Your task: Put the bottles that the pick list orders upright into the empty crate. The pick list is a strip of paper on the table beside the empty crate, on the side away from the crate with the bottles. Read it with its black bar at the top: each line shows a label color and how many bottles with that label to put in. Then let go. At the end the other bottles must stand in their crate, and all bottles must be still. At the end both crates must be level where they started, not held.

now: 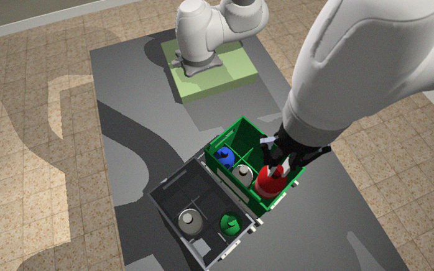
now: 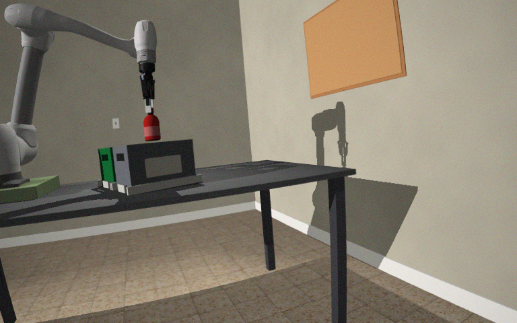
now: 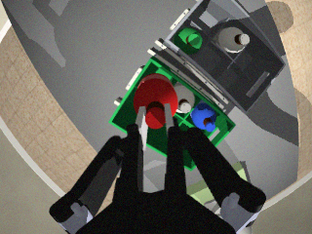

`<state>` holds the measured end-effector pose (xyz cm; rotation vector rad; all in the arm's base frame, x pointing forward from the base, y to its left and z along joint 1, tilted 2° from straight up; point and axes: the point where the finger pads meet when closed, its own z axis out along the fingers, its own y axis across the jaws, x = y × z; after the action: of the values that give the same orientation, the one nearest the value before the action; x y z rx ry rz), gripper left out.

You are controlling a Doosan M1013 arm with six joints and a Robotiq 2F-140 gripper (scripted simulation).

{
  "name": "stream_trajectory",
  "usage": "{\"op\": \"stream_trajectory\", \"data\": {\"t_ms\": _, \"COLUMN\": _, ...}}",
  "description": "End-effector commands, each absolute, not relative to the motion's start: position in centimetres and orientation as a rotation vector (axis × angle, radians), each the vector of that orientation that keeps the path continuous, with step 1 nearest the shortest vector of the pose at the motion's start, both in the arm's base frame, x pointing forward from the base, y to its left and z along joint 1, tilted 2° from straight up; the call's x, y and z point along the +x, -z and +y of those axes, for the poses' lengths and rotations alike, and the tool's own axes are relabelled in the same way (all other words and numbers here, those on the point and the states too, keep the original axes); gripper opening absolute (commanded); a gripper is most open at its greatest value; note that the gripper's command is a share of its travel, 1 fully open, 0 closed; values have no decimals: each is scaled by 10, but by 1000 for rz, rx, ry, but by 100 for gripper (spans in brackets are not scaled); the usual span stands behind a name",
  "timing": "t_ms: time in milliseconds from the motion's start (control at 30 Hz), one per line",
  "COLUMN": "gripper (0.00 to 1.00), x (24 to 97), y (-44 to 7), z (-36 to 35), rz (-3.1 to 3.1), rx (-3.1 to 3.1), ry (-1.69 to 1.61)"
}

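My gripper is shut on the neck of a red bottle. The bottle hangs upright, its base just above the crate rims, over a corner cell of the green crate. In the green crate stand a blue bottle and a white bottle. The grey crate adjoins it and holds a grey bottle and a green bottle. A pale strip lies beyond the green crate, unreadable.
The arm's base stands on a pale green pad at the far end of the dark table. My forearm hides the table beside the green crate in the top view.
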<state>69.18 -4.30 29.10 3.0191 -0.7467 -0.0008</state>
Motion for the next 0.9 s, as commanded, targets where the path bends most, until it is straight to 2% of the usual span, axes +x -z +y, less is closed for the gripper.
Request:
{"op": "stream_trajectory", "data": {"t_ms": 0, "gripper": 0, "x": 692, "y": -291, "z": -43, "rz": -747, "rx": 3019, "ry": 1}}
{"op": "stream_trajectory", "data": {"t_ms": 867, "gripper": 0, "x": 691, "y": -276, "z": -44, "rz": -747, "rx": 3019, "ry": 1}}
